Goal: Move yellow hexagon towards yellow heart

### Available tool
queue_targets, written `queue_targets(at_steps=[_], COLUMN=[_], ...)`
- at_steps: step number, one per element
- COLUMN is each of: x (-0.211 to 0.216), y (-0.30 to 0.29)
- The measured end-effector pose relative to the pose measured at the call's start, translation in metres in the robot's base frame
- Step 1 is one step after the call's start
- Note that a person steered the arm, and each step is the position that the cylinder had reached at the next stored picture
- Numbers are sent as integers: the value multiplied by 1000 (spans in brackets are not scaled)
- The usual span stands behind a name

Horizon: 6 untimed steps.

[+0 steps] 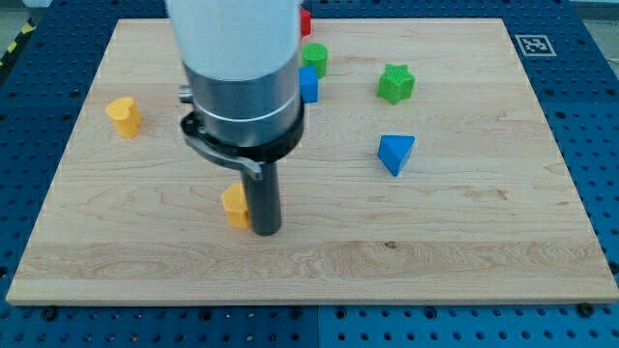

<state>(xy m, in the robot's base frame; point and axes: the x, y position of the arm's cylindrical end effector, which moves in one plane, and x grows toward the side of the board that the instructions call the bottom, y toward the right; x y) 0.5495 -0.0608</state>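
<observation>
The yellow hexagon (234, 205) lies on the wooden board left of the middle, towards the view's bottom. My tip (266, 232) stands right against its right side, partly covering it. The yellow heart (124, 116) lies far off at the view's upper left, near the board's left edge. The arm's white and grey body (242, 77) hangs over the board's upper middle and hides what lies behind it.
A green cylinder (315, 59) and a blue block (309, 85) lie at the top middle beside the arm, with a red block (305, 20) partly hidden above them. A green star (395, 83) and a blue triangle (396, 153) lie to the right.
</observation>
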Motion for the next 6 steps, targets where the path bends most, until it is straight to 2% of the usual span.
queue_targets(at_steps=[2,4,6], x=[-9,-54,-98], y=[-41,-47,-78])
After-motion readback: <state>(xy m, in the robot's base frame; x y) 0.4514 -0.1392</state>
